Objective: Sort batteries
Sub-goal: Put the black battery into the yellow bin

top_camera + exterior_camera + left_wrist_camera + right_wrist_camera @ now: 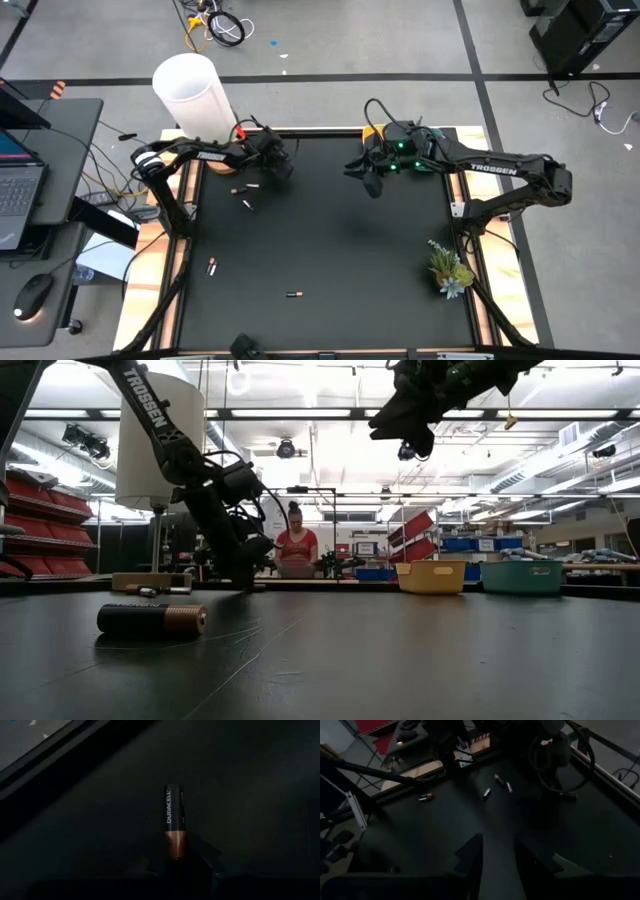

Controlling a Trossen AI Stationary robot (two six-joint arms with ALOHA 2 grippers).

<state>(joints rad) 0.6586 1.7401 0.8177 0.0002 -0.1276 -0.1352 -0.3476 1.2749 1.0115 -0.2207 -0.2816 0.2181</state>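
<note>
At the far left of the black table (330,240), the left gripper (277,160) is lowered to the surface, and in its wrist view a black-and-copper battery (175,827) is seen with its copper end at the fingers, apparently being gripped for lifting; a firm hold cannot be told. Other batteries (246,190) lie just beside it, two more (292,295) nearer the front. The right gripper (372,182) is held above the table's far middle, its jaws partly parted and empty, seemingly waiting.
</note>
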